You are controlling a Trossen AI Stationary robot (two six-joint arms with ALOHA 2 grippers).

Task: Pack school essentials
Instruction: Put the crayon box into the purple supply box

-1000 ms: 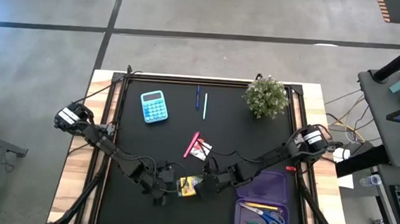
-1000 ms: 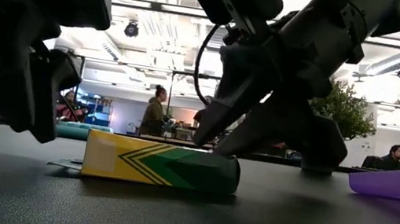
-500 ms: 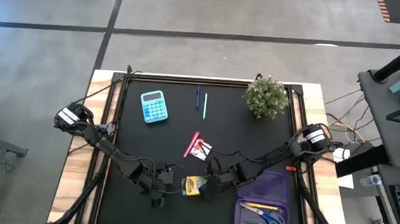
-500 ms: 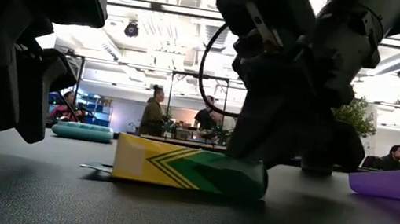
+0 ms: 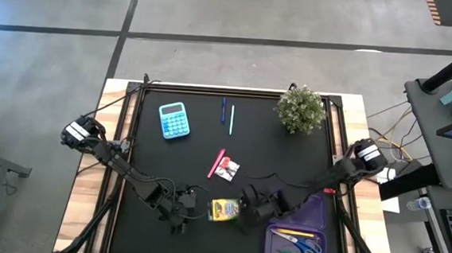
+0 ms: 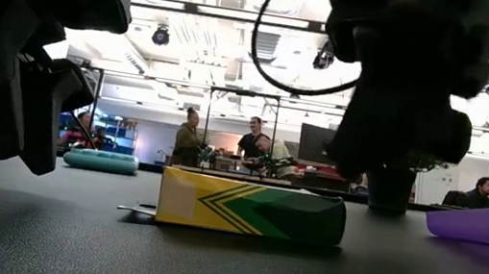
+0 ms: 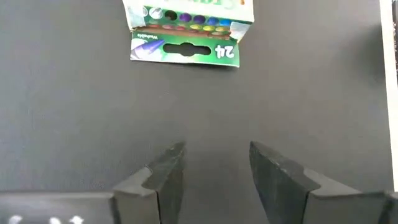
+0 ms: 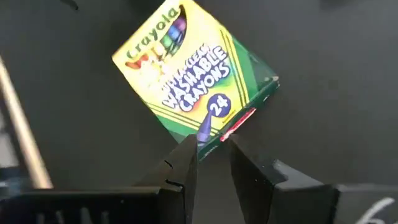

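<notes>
Right in front of right gripper (image 8: 209,158) lay crayon box (image 8: 194,88), flat on black mat (image 5: 183,163). Fingers stood close together, box corner just at tips; could not tell if pinching it. Left gripper (image 7: 213,163) spread, holding nothing, box a little ahead of it, flap end toward it. You wanted firm pinch on box edge first. Purple case (image 5: 316,208) sat just beside right gripper, other side from box. Lift box flat, go slow, lower into case.

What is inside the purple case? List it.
In the purple case: blue-handled scissors, a thin yellow pen and a green one. The right arm covers the upper-left corner, so anything beneath it stays unseen.
</notes>
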